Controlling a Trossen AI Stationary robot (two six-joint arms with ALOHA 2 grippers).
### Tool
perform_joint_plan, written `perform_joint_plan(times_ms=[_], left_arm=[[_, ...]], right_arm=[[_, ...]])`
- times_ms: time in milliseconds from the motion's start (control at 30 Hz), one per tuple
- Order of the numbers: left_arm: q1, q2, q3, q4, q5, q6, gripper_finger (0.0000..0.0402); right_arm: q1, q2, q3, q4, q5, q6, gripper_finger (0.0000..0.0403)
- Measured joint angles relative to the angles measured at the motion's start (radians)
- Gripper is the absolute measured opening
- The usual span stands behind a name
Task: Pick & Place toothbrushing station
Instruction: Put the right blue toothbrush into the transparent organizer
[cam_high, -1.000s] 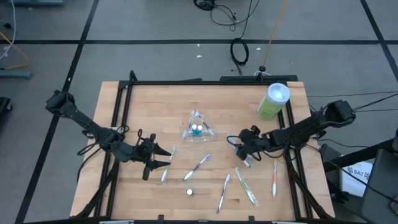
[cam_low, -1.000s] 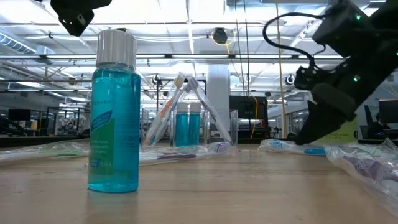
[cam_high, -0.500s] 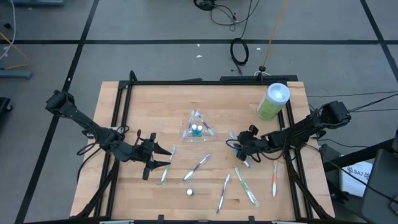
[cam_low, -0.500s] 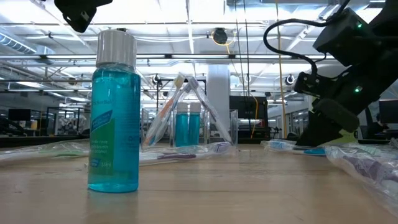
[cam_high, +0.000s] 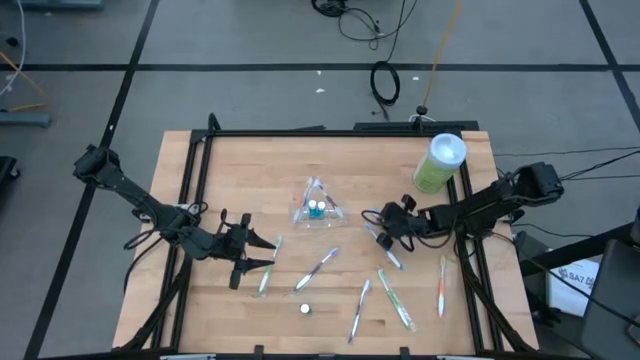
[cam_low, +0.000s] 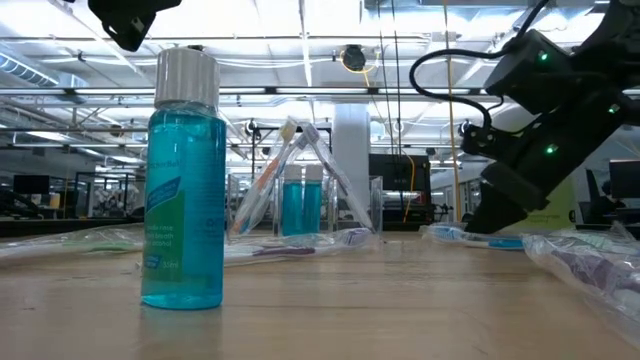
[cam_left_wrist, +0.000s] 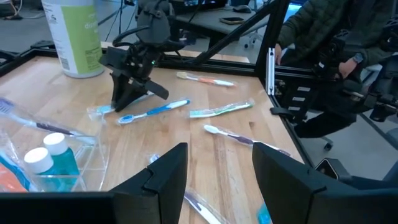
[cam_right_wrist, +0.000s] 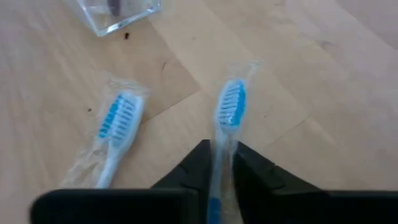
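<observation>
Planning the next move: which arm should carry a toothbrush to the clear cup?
Right. Its pincer is closing on a wrapped toothbrush near the cup; the left pincer is open, holding nothing.

Clear cup (cam_high: 317, 208) mid-table with upright toothbrushes; wrapped toothbrushes (cam_high: 318, 269) scattered flat nearby.

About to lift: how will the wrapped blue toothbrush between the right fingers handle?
The wrapped blue toothbrush is thin, so probably light and fairly stiff. Its clear wrapper looks slick and may slip in the right gripper. Lying flat, it seems unlikely to roll.

No lettering is legible, even on the bottle (cam_low: 183, 178) label.
</observation>
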Motion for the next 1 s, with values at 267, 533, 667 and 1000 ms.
perform_joint_plan(times_ms=[267,533,667,1000], left_arm=[[0.000,0.000,0.000,0.000,0.000,0.045,0.0189],[0.000,0.000,0.000,-0.005,-0.018,0.046,0.0189],[0.007,0.000,0.000,-0.008,-0.018,0.047,0.0189],[0.061,0.000,0.000,-0.007,-0.019,0.037,0.0189]], right_arm=[[-0.031,-0.013,-0.003,0.203,0.052,-0.069,0.0013],[-0.057,-0.081,-0.002,0.607,0.057,-0.286,0.0005],[-0.053,-0.136,-0.002,0.864,-0.035,-0.462,0.0007],[-0.096,-0.024,0.008,1.323,-0.417,-0.554,0.0005]])
